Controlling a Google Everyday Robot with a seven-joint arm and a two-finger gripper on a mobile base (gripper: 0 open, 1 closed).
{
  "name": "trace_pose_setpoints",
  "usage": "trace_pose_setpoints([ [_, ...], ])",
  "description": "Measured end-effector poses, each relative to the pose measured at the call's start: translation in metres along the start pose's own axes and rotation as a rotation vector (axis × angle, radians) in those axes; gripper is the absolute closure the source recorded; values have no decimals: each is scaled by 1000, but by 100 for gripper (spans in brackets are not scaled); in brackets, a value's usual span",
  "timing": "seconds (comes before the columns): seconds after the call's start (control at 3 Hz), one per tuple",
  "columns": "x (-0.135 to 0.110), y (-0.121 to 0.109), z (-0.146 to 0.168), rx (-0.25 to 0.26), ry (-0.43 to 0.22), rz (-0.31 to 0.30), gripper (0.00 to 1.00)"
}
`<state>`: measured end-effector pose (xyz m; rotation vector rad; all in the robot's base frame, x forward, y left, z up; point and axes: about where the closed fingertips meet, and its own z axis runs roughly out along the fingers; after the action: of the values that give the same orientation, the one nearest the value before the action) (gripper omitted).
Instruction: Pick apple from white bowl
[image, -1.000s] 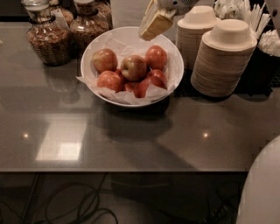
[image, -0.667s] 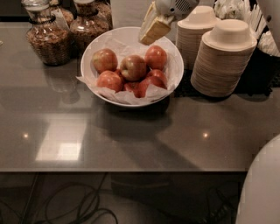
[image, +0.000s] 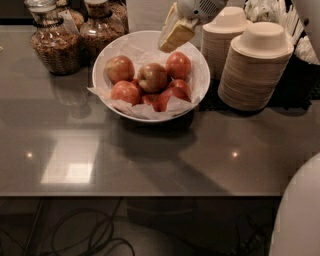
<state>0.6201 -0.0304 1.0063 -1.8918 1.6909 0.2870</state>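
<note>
Glossy grey counter (image: 150, 165) is seen running across the view, with pale light patches reflected on it. Toward the back of it, the white bowl (image: 145, 116) is set, lined with crinkled paper and filled with several apples. The apple (image: 152, 76), the palest one with a yellow-green patch at its stem dimple, is lodged in the middle of the pile, touched by redder apples around it. The claw (image: 175, 34) is held above the bowl's rear right rim, apart from the fruit; whether it is spread or pressed together cannot be told. Glass jars (image: 55, 44) are placed behind and left of the bowl, and stacks of cream disposable bowls (image: 256, 70) to its right.
</note>
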Motion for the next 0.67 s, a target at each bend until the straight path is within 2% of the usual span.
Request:
trace_pose_setpoints([
  [0.33,3,0,11,-9,-4,12,13],
  [0.67,7,3,29,-35,4,18,2],
])
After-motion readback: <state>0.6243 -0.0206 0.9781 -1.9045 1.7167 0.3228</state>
